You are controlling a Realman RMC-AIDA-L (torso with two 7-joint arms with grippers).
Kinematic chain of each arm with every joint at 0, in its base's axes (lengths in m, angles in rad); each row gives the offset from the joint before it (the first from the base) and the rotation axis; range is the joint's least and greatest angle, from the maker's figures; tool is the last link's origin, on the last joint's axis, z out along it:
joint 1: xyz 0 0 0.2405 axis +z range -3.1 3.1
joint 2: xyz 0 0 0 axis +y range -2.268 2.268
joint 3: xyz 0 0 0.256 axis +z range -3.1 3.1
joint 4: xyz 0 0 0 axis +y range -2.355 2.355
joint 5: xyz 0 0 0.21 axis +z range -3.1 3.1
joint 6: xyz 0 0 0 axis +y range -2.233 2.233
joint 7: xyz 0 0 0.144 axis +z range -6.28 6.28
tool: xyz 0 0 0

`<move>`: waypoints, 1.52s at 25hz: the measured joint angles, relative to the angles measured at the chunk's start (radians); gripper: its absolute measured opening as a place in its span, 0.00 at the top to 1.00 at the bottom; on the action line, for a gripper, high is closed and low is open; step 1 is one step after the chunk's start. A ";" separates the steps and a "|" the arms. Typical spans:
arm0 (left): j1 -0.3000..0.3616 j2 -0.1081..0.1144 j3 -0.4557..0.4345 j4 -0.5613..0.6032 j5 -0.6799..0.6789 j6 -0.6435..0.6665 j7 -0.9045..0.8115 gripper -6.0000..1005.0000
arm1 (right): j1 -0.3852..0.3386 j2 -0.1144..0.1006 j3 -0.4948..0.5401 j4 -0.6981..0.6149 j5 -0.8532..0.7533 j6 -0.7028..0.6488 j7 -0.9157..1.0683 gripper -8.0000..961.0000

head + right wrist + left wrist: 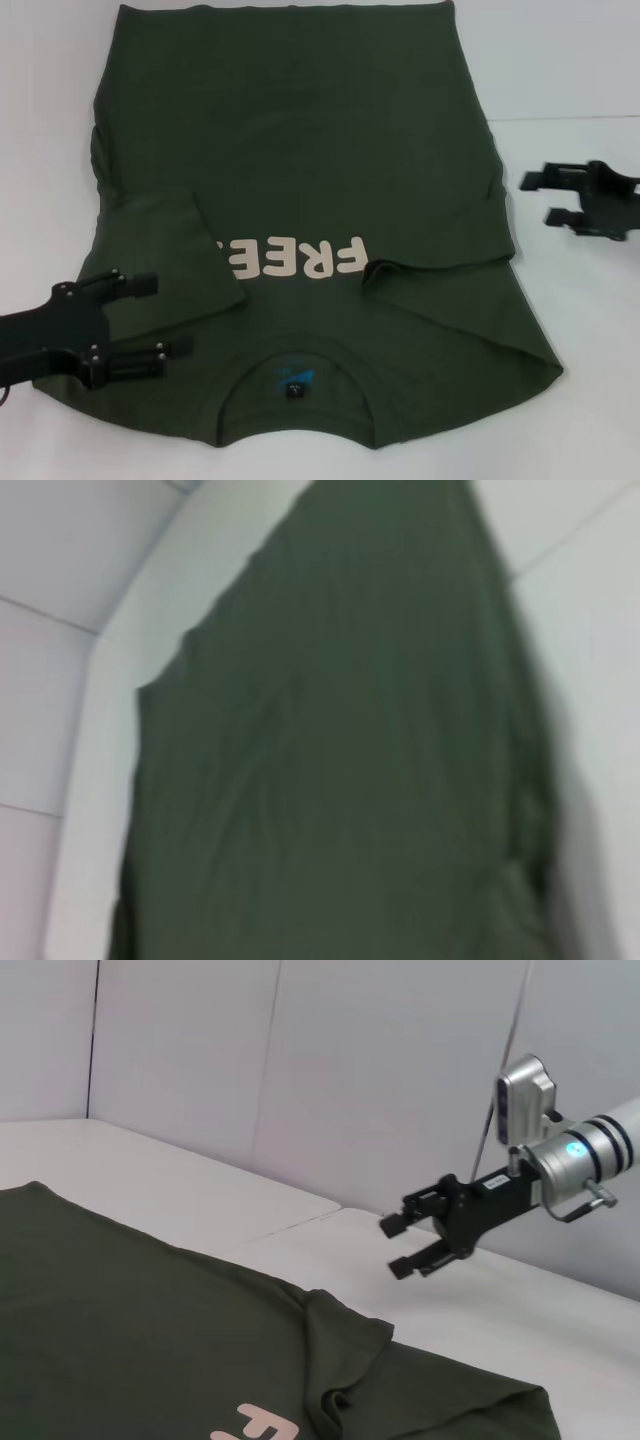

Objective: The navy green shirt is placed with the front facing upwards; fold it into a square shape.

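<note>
Both sleeves lie folded inward on the navy green shirt (310,210); left end effector (150,320) over its shoulder and right end effector (540,198) off above the tabletop (590,330) gape empty.

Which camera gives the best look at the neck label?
The head view: the blue neck label sits plainly inside the collar of the navy green shirt. The left wrist view shows cloth, lettering and the right gripper; the right wrist view only cloth.

Navy green shirt (320,190) is lying on white tabletop (590,380), both sleeves folded inward. Left gripper (148,318) is hovering open over its near-left corner; right gripper (542,198) is hovering open beside it.
</note>
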 joint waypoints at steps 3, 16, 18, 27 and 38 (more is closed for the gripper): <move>-0.002 -0.001 0.000 0.000 0.000 -0.001 0.000 0.06 | -0.003 -0.010 -0.005 0.000 -0.054 -0.003 0.027 0.20; -0.008 0.000 0.000 -0.026 -0.003 -0.018 0.005 0.06 | 0.015 0.028 -0.024 0.009 -0.081 0.046 0.022 0.20; -0.008 0.000 0.000 -0.026 -0.003 -0.018 0.004 0.06 | 0.020 0.037 -0.033 0.009 -0.081 0.051 0.022 0.20; -0.008 0.002 0.000 -0.026 -0.003 -0.018 0.002 0.06 | 0.028 0.062 -0.070 0.010 -0.081 0.090 0.020 0.20; -0.008 0.003 0.000 -0.026 -0.003 -0.018 0.003 0.06 | 0.030 0.068 -0.075 0.010 -0.081 0.103 0.018 0.20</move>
